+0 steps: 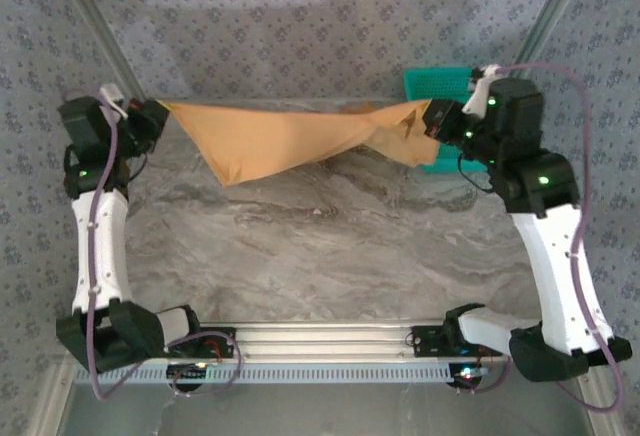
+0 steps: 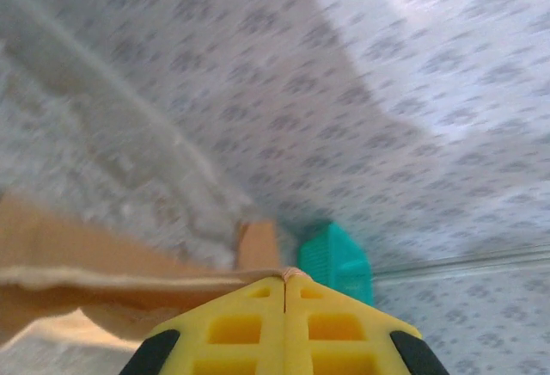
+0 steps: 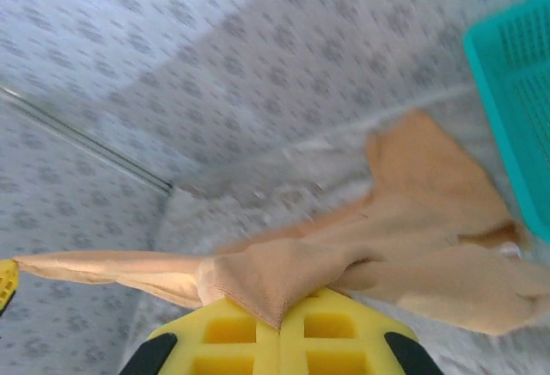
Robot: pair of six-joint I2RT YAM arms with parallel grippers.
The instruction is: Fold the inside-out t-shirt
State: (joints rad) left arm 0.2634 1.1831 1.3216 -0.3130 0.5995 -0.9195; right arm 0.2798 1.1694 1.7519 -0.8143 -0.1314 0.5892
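Shirt (image 1: 290,136) hangs stretched over the table (image 1: 330,246), 10 to 2 o'clock. Left claw (image 1: 158,118) is clamped on one end, right claw (image 1: 430,121) clamped on the other, beside the basket (image 1: 440,84) at 2. Probably held taut so it spreads flat for folding.

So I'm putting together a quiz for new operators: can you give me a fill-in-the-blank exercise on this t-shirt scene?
The left claw and the right claw are both ____ on the t-shirt.
The teal basket stands on the robot's ____ side.
The t-shirt is stretched across the ____ part of the table, away from the arm bases.
Missing words: shut; right; far.
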